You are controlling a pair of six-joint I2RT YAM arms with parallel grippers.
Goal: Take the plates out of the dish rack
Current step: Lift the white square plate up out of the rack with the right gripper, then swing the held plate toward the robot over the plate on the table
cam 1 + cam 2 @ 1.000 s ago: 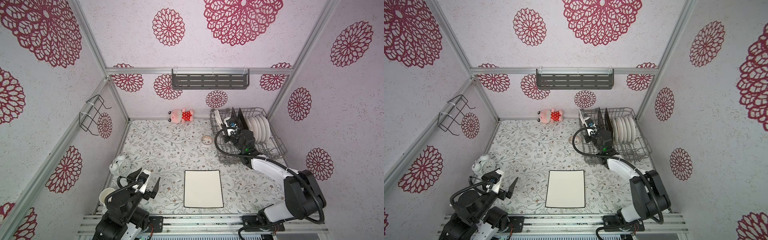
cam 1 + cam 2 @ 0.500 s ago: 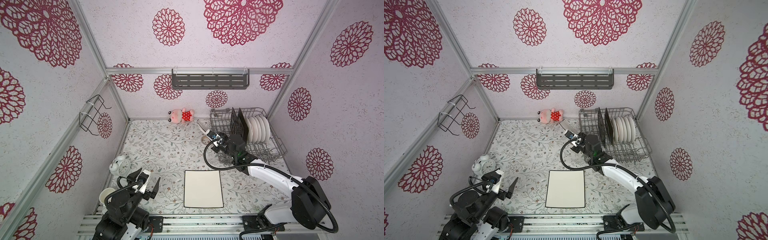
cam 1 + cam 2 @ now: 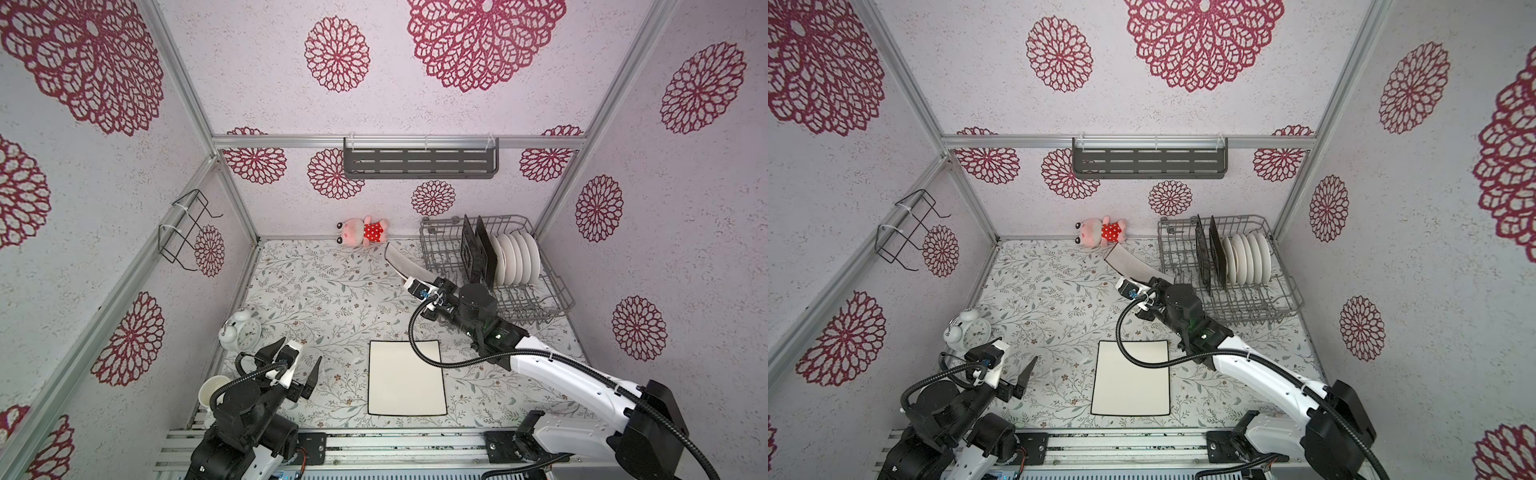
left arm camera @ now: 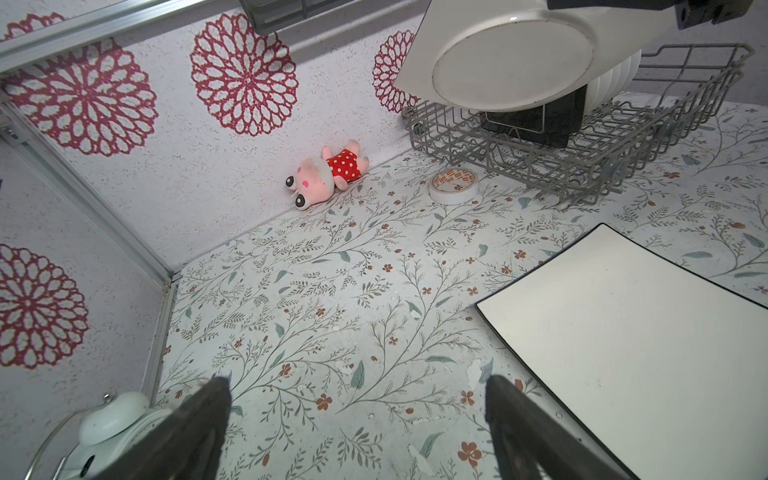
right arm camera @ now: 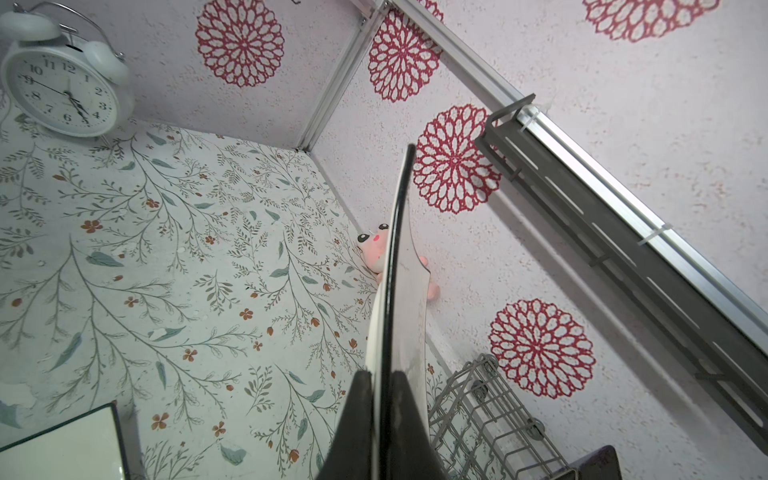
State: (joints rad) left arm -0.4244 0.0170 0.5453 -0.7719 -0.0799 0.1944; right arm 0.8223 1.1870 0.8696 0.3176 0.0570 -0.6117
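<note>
White with a dark rim, a square plate [image 3: 405, 264] is pinched by its edge in the right gripper [image 5: 380, 374]. It is held tilted in the air above the flowered table [image 3: 324, 291], just left of the dish rack [image 3: 552, 291] in both top views. Two black square plates [image 3: 473, 253] and a row of round white plates [image 3: 517, 257] are stood upright in the rack at the back right. Another white dark-rimmed plate [image 3: 406, 378] is laid flat near the front. The left gripper [image 4: 357, 386] is held at the front left, fingers spread wide, nothing gripped.
</note>
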